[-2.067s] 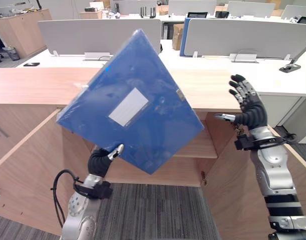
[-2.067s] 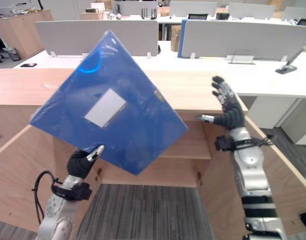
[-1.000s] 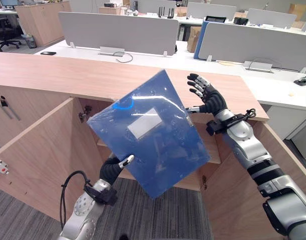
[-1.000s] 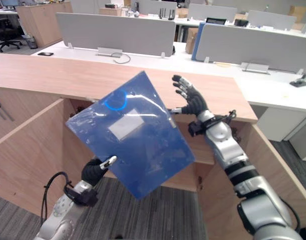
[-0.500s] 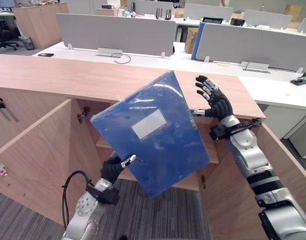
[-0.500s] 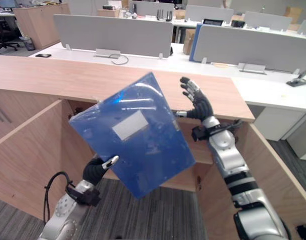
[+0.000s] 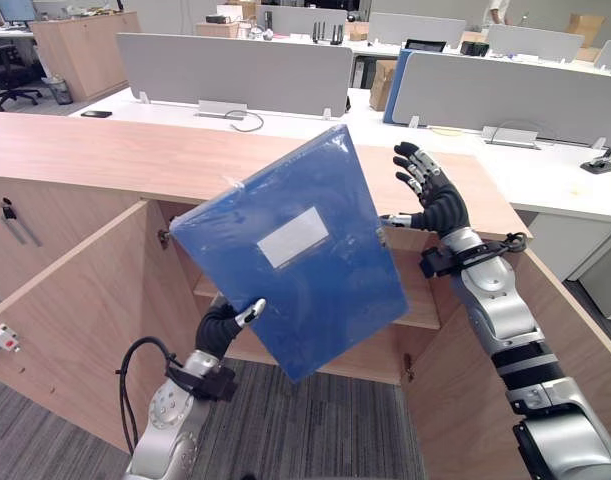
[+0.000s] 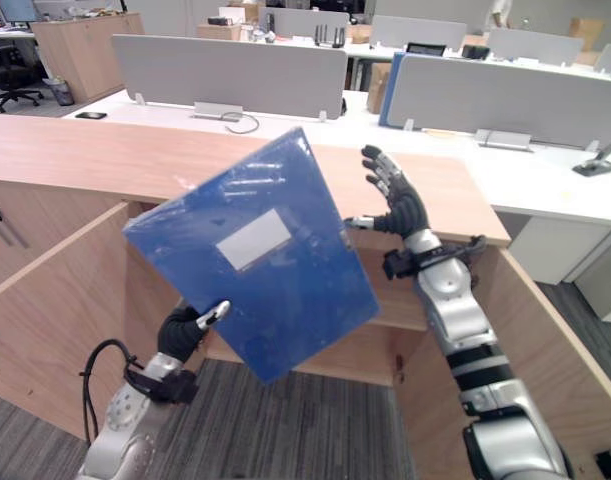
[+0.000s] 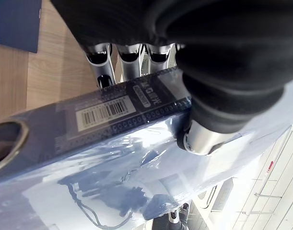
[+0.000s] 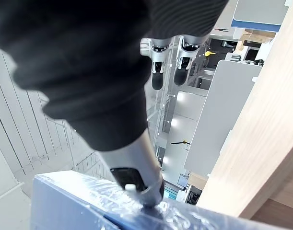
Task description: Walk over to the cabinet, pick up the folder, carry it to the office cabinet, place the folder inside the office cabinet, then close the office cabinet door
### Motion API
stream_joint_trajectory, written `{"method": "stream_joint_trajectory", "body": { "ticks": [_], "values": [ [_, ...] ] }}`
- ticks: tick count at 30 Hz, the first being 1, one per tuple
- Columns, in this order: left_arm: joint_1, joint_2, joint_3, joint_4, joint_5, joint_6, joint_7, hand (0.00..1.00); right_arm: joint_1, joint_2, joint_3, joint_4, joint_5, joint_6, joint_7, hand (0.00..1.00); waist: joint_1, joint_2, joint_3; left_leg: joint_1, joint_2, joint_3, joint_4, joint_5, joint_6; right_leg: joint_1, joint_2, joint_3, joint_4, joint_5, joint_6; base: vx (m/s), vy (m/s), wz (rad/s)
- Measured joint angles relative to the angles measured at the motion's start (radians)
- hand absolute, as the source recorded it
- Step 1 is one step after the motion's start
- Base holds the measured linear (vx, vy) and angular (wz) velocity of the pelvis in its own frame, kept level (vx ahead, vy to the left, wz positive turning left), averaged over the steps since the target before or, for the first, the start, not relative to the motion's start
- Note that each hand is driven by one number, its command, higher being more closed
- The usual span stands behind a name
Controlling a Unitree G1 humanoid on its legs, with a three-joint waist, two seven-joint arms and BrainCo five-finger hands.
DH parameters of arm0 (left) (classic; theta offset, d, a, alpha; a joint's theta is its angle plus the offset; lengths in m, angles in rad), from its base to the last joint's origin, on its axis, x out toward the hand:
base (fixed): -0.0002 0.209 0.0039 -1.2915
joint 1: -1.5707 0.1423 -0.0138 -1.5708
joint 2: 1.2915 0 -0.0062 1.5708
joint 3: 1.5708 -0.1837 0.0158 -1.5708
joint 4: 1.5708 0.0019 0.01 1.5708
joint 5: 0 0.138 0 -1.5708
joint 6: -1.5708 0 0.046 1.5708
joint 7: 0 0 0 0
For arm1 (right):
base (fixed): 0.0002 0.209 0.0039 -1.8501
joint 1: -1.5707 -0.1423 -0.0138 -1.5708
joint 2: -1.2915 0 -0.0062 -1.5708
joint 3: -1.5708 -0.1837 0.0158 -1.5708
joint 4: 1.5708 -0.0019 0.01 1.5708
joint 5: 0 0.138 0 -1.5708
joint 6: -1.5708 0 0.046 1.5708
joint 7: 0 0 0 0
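Observation:
A blue folder (image 7: 290, 250) wrapped in clear film, with a white label, is held tilted in the air before the open office cabinet (image 7: 105, 160). My left hand (image 7: 223, 327) is shut on the middle of its lower-left edge; in the left wrist view the thumb (image 9: 204, 136) pinches the spine of the folder (image 9: 112, 143) against the fingers (image 9: 129, 57). My right hand (image 7: 432, 203) stands open at the folder's right edge with fingers spread upward. In the right wrist view its thumb (image 10: 136, 184) touches the film on the folder (image 10: 74, 206).
The cabinet's left door (image 7: 75, 320) and right door (image 7: 575, 340) swing open toward me, with a shelf (image 7: 425, 300) inside behind the folder. Grey carpet (image 7: 315, 430) lies below. Desks with grey dividers (image 7: 245, 70) stand beyond the cabinet top.
The folder has come down a little and turned more upright in my left hand. My right hand has come in from the right and stays by the folder's right edge.

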Motion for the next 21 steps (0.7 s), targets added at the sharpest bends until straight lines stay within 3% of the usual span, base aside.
{"method": "stream_joint_trajectory", "body": {
  "ticks": [8, 14, 21],
  "values": [
    [0.001, -0.053, 0.066, 0.001, 0.024, 0.0, 0.029, 1.0, 0.0, -0.008, -0.018, -0.094, -0.002, -0.006, 0.007, 0.0, -0.006, 0.002, 0.001, -0.001, -0.001, 0.0, 0.0, 0.0, 0.0, 0.001, -0.002, 0.0, -0.001, 0.0, 0.0, 0.01, 0.036, 0.0],
    [0.027, -0.068, 0.124, 0.006, 0.024, 0.0, 0.051, 1.0, 0.0, -0.012, -0.107, -0.101, 0.001, -0.011, -0.003, 0.0, -0.008, 0.005, 0.003, -0.001, -0.003, 0.0, 0.0, 0.0, 0.0, 0.0, -0.003, 0.0, 0.002, -0.001, 0.002, 0.0, 0.034, 0.0],
    [0.028, -0.07, 0.124, 0.006, 0.024, 0.0, 0.054, 1.0, 0.0, -0.005, -0.105, -0.115, 0.012, -0.018, 0.005, 0.0, -0.009, 0.007, 0.004, -0.001, -0.003, 0.001, 0.0, -0.001, 0.001, -0.001, -0.003, 0.0, -0.001, -0.003, 0.005, 0.0, 0.0, 0.0]
  ]
}}
